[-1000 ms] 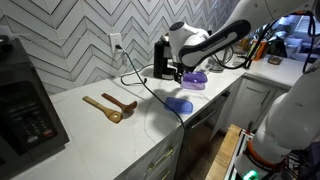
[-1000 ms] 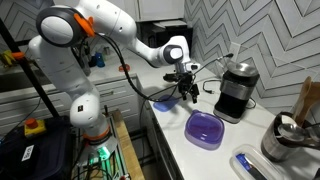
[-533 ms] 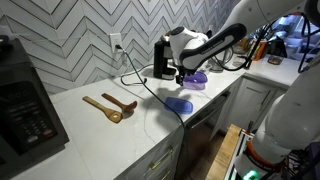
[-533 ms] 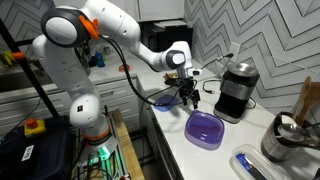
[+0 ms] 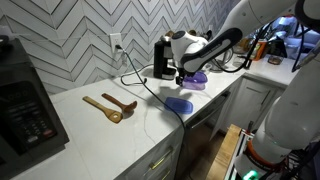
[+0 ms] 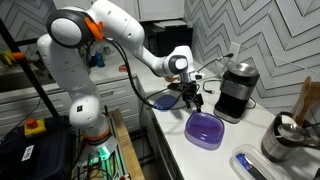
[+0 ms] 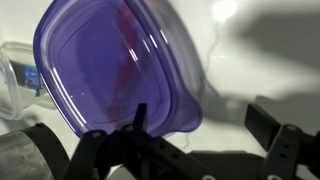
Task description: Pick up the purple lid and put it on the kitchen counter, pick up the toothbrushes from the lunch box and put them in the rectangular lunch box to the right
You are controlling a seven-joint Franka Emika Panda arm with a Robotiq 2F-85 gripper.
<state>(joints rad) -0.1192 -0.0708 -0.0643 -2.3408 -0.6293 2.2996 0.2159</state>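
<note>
The purple lid [image 5: 196, 78] lies on the lunch box on the white kitchen counter [image 5: 110, 135]. It also shows in an exterior view [image 6: 205, 130] and fills the upper left of the wrist view [image 7: 105, 60]. A pinkish tint shows through it; the lunch box itself is only partly hidden under the lid. My gripper [image 7: 200, 125] is open and empty and hovers just above the counter beside the lid's near edge. Its left finger is at the lid's rim. The gripper shows in both exterior views [image 5: 180, 72] [image 6: 191, 99].
A periwinkle-blue lid [image 5: 180, 103] and two wooden spoons [image 5: 110, 106] lie on the counter. A black coffee maker [image 6: 235, 88] stands behind the purple lid. A clear rectangular box [image 6: 250, 165] and a metal pot [image 6: 285, 140] sit beyond it. A black appliance [image 5: 22, 105] stands at the far end.
My gripper has moved a little along the counter toward the purple lid and slightly lower. Its jaws stay open. The lid has not moved.
</note>
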